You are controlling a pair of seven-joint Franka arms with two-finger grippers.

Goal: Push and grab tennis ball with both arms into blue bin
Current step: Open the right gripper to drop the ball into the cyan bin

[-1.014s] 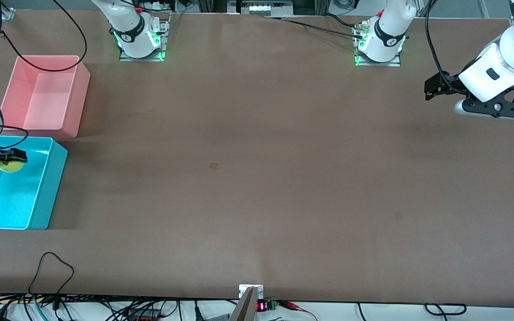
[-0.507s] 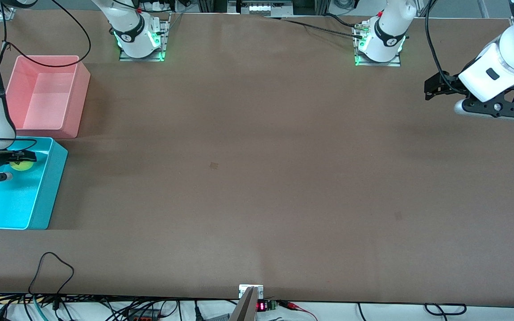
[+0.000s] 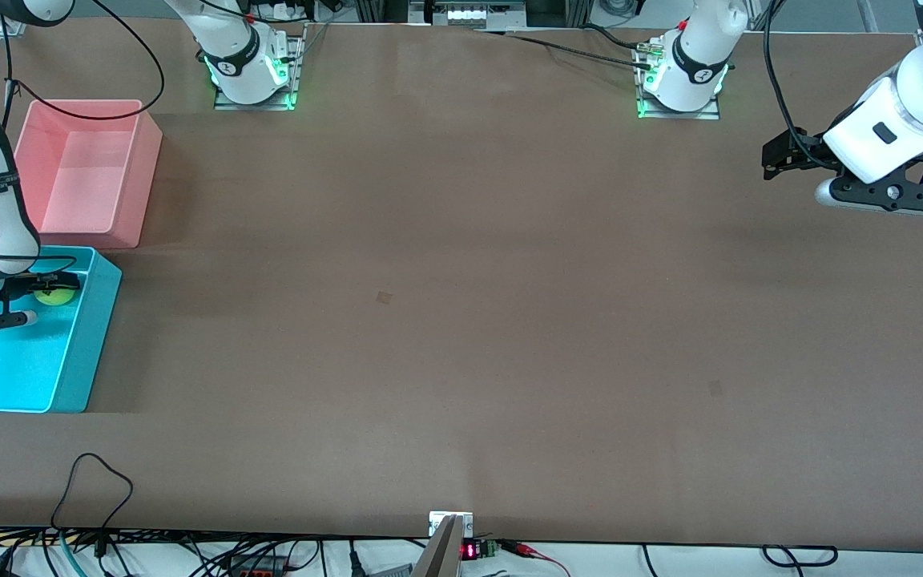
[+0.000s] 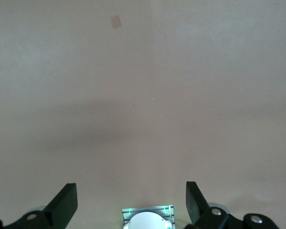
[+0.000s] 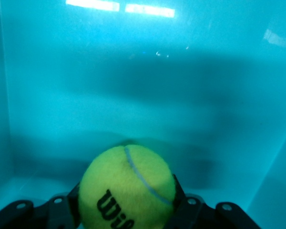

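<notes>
Tennis ball [image 3: 55,296], yellow-green with a dark printed logo, clamped between the two fingers of the right gripper [image 3: 45,290] and held inside the blue bin [image 3: 101,316], above its floor, near the wall that faces the pink bin [image 3: 141,180]. Both bins stand side by side at the right arm's end of the table [image 3: 461,320], the blue one nearer the front camera. Left gripper [image 3: 778,156] waits over bare table at the left arm's end, fingers spread apart and holding nothing.
</notes>
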